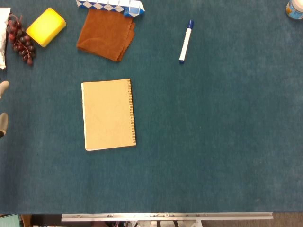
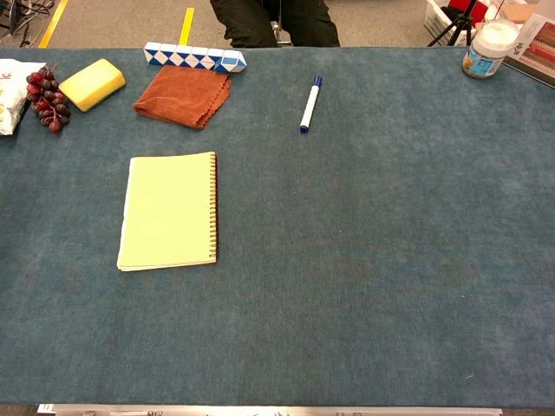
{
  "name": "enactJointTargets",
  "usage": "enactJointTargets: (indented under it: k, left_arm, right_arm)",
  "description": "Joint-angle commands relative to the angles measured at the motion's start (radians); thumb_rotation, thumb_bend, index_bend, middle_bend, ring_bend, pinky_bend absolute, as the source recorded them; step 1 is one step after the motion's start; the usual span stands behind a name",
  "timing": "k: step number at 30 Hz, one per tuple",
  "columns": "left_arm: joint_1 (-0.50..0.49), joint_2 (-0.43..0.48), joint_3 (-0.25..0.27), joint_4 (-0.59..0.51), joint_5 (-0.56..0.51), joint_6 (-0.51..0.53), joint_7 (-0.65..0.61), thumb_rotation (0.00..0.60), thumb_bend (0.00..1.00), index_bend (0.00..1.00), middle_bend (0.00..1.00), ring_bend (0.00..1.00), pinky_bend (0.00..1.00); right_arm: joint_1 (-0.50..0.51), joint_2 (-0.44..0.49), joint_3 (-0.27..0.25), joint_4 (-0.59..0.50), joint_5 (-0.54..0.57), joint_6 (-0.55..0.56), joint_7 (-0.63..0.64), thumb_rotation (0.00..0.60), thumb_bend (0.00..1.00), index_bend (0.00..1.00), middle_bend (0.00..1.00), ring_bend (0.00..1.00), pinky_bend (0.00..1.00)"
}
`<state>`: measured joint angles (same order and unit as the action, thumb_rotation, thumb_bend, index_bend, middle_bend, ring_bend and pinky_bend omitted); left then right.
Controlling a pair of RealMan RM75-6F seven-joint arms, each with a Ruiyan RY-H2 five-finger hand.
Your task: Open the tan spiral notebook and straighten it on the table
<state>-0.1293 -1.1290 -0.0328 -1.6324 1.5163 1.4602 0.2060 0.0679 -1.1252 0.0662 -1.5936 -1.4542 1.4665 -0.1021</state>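
Closed tan spiral notebook flat on the blue worktop, left of centre.

The notebook cover is shut, with the spiral binding along its right edge and its long edges running nearly square to the worktop front. Beyond it lie a brown cloth and a blue-and-white folding puzzle, which touches the cloth's far edge. A yellow sponge and a bunch of dark grapes sit at the far left. A blue-capped marker lies well apart to the right, and a white jar stands at the far right corner. Two pale fingers of the left hand show at the left edge of the head view, apart from each other and touching nothing; whether the hand is fully spread cannot be told. The right hand is out of sight.
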Motion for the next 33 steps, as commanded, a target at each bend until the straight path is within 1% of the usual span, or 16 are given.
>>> enactJointTargets:
  k: [1,8,13,17,18,22,29,33]
  left_arm:
    - [-0.004,0.001,0.000,0.004,0.003,-0.005,0.004,0.600,0.44,0.15,0.13,0.10,0.12]
    - [-0.038,0.008,0.013,0.027,0.049,-0.044,-0.021,0.600,0.44,0.15,0.13,0.10,0.12]
    - [-0.091,0.010,0.021,0.090,0.087,-0.110,-0.056,0.600,0.44,0.15,0.13,0.10,0.12]
    - [-0.149,-0.026,0.029,0.207,0.171,-0.128,-0.149,0.600,0.44,0.16,0.15,0.10,0.13]
    - [-0.165,-0.040,0.034,0.248,0.193,-0.133,-0.179,0.600,0.44,0.17,0.16,0.10,0.13]
    - [-0.223,-0.074,0.052,0.353,0.252,-0.165,-0.245,0.600,0.43,0.17,0.17,0.10,0.13]
    - [-0.333,-0.153,0.099,0.507,0.361,-0.217,-0.322,0.600,0.30,0.18,0.16,0.10,0.13]
    - [-0.378,-0.214,0.117,0.596,0.394,-0.225,-0.366,0.600,0.28,0.20,0.16,0.10,0.13]
  right_arm:
    - [0.000,0.002,0.000,-0.002,-0.001,-0.001,-0.001,0.600,0.32,0.38,0.39,0.34,0.41]
    - [0.015,0.031,0.019,-0.026,-0.010,0.005,-0.018,0.600,0.32,0.38,0.38,0.33,0.41]
    - [0.032,0.058,0.039,-0.050,-0.003,-0.004,-0.024,0.600,0.32,0.38,0.38,0.33,0.41]
    - [0.043,0.061,0.048,-0.061,0.007,-0.014,-0.034,0.600,0.32,0.38,0.38,0.33,0.41]
    - [0.045,0.060,0.047,-0.064,0.006,-0.017,-0.040,0.600,0.32,0.38,0.38,0.33,0.41]
    - [0.049,0.059,0.041,-0.074,0.003,-0.026,-0.049,0.600,0.32,0.38,0.37,0.33,0.41]
    - [0.039,0.071,0.032,-0.102,-0.002,-0.012,-0.066,0.600,0.32,0.38,0.37,0.33,0.41]
    - [0.031,0.078,0.027,-0.116,0.000,-0.004,-0.075,0.600,0.32,0.38,0.37,0.33,0.41]
